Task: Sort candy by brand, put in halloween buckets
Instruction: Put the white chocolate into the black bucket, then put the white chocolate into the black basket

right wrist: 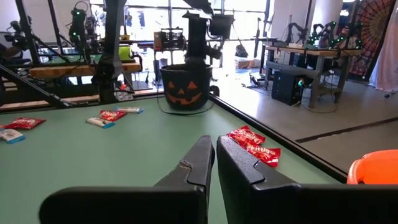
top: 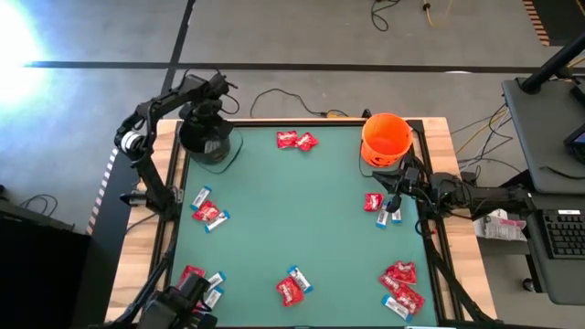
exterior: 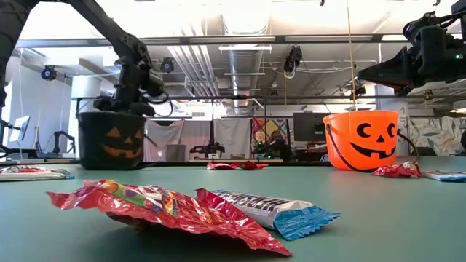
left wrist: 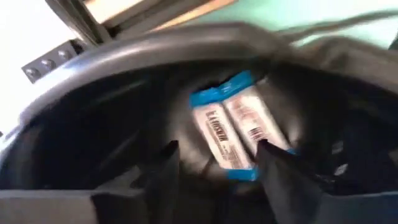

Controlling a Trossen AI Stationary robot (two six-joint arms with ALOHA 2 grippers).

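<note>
Two white-and-blue bars (left wrist: 235, 127) lie side by side on the floor of the black bucket (top: 207, 139), seen in the left wrist view. Nothing else shows inside it. The left fingers (left wrist: 217, 171) hang over the bucket mouth, parted, holding nothing; the bars sit free below them. My read: a drop just completed here.

To finish this step cleanly: lift straight up until clear of the rim and the thin handle before swinging away, so the bucket isn't dragged or tipped. It stands near the worktop's far left corner, close to the edge.

The orange bucket (top: 386, 139) stands at the far right corner. It looks empty from the high view.

The right fingers (right wrist: 214, 163) are closed together with nothing between them, held above the worktop (top: 292, 219) just beside the orange bucket, near a red packet (top: 373, 202) and a bar (top: 395, 216).

Loose candy remains scattered: a red pair (top: 296, 141) at the far middle, mixed clusters at left (top: 209, 215), near left (top: 201, 280), near middle (top: 293, 286) and near right (top: 401, 291). Sorting looks early; most pieces remain out.

Risk: red packets overlap bars in places, so a pinch may catch both brands.
</note>
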